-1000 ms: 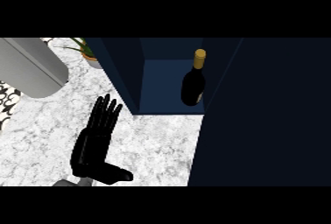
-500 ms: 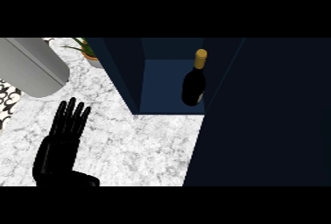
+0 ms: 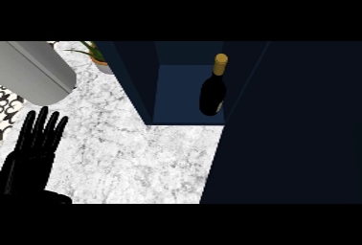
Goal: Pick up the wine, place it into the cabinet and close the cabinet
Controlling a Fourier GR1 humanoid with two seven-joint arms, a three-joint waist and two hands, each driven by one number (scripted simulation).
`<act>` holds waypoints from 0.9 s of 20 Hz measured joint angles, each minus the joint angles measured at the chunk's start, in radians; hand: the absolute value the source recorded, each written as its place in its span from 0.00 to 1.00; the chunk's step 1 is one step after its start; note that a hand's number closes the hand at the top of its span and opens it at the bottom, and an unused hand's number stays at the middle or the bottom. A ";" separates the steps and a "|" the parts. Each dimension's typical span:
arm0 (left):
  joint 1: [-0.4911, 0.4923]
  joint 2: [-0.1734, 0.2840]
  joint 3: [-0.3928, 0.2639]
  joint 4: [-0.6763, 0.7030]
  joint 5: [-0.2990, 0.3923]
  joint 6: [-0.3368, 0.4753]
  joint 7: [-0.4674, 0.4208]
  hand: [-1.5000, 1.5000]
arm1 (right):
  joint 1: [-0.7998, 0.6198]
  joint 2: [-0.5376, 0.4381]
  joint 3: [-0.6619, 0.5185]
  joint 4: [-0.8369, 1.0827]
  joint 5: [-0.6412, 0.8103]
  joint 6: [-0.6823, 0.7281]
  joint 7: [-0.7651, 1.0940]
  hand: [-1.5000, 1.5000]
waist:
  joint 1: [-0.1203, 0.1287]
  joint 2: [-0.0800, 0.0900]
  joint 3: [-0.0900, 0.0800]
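A: The wine [image 3: 213,91] stands upright inside the dark blue cabinet [image 3: 134,76] — gold cap up, on the blue shelf floor, with nothing touching it.

B: And the left hand [image 3: 34,146]?

A: Low at the left edge over the marble bench [image 3: 141,158] — fingers straight and together, holding nothing. No right hand showing.

The left hand [image 3: 32,153] lies open, its fingers [image 3: 42,125] straight over the marble counter [image 3: 141,158]; well beyond the fingertips, the wine [image 3: 213,93] stands inside the cabinet [image 3: 187,91].
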 measured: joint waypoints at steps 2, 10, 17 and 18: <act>0.015 0.022 0.022 -0.004 0.019 -0.026 0.008 0.00 | -0.012 0.000 0.008 -0.001 0.000 0.005 0.017 1.00 | 0.003 0.000 0.000; 0.004 0.061 0.070 0.024 0.057 -0.090 0.024 0.00 | -0.084 0.036 -0.007 0.007 -0.004 0.033 0.069 1.00 | 0.021 0.005 -0.003; -0.015 0.085 0.097 0.046 0.077 -0.124 0.040 0.00 | -0.177 0.108 -0.058 0.019 -0.013 0.059 0.130 1.00 | 0.043 0.010 -0.005; -0.021 0.089 0.099 0.049 0.077 -0.126 0.043 0.00 | -0.195 0.123 -0.067 0.022 -0.015 0.061 0.144 1.00 | 0.045 0.011 -0.005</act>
